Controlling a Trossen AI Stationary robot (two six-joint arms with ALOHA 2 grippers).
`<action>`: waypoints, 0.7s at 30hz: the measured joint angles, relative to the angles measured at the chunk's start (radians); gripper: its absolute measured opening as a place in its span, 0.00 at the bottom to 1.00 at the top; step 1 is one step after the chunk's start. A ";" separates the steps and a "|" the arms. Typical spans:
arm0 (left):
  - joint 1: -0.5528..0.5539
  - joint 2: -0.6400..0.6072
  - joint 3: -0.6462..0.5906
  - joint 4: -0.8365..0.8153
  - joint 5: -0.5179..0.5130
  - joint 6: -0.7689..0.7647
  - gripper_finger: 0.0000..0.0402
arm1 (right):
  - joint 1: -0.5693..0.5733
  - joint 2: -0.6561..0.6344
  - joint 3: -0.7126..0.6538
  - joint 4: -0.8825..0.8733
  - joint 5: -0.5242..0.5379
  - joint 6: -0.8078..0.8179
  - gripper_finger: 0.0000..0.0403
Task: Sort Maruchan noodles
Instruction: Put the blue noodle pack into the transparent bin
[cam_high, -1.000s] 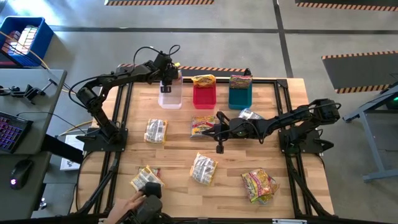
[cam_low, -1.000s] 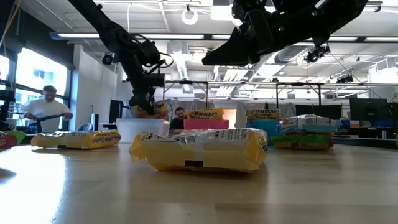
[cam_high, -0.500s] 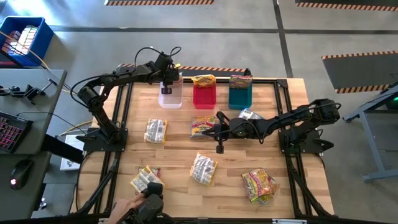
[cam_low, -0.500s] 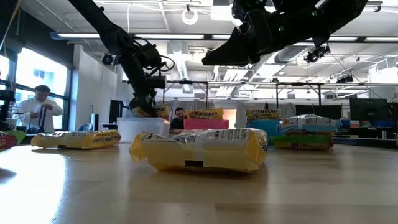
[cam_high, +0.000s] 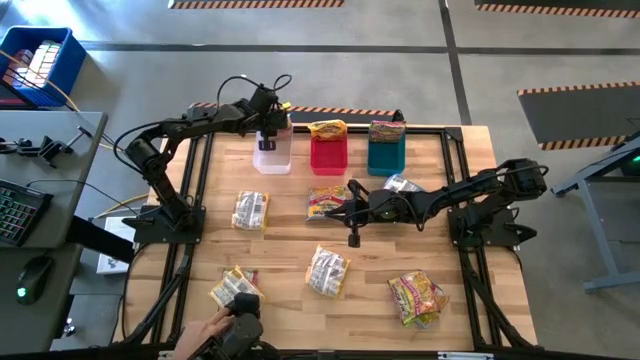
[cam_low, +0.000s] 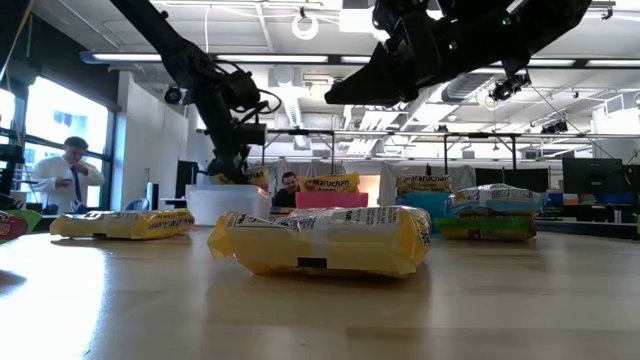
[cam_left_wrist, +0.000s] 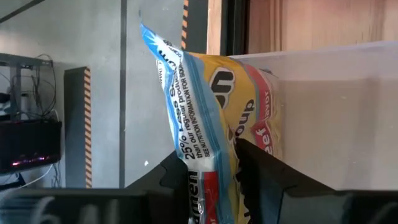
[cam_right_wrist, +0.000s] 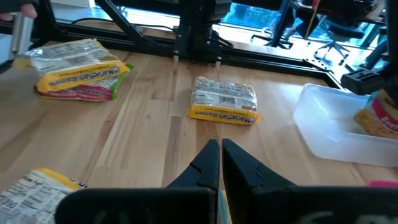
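A yellow, blue-edged noodle packet (cam_left_wrist: 205, 106) stands in the clear bin (cam_high: 273, 158) at the far left of the bin row, with my left gripper (cam_left_wrist: 211, 168) shut on it. My right gripper (cam_right_wrist: 220, 146) hovers shut over the table's middle, above a red-and-yellow packet (cam_high: 325, 203), touching nothing. Loose packets lie flat on the table: one at the left (cam_high: 250, 210), one near the middle (cam_high: 327, 270), one near left (cam_high: 235, 287), one near right (cam_high: 418, 297), and a silvery one (cam_high: 402, 185) beside the right arm. My left gripper pinches the packet between its two fingers, on its flat faces near one end (cam_left_wrist: 208, 177). The fingers come slanting down from the table's left. The packet stands on edge inside the clear bin (cam_left_wrist: 336, 112), its free end (cam_left_wrist: 163, 56) sticking out past the fingertips.
A red bin (cam_high: 328, 155) and a teal bin (cam_high: 386, 153) stand to the right of the clear one, each with a packet sticking out of its top. A person's hand (cam_high: 212, 326) is at the near edge by the near-left packet.
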 joint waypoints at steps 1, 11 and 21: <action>-0.003 -0.002 0.000 -0.002 -0.005 0.000 0.28 | 0.000 0.000 0.000 0.002 -0.002 -0.002 0.00; -0.028 -0.055 0.000 0.002 -0.016 0.026 0.28 | 0.000 0.000 0.000 0.008 -0.003 -0.003 0.00; -0.027 -0.067 0.000 -0.005 -0.002 -0.021 0.20 | 0.000 0.000 0.000 0.007 -0.005 -0.003 0.00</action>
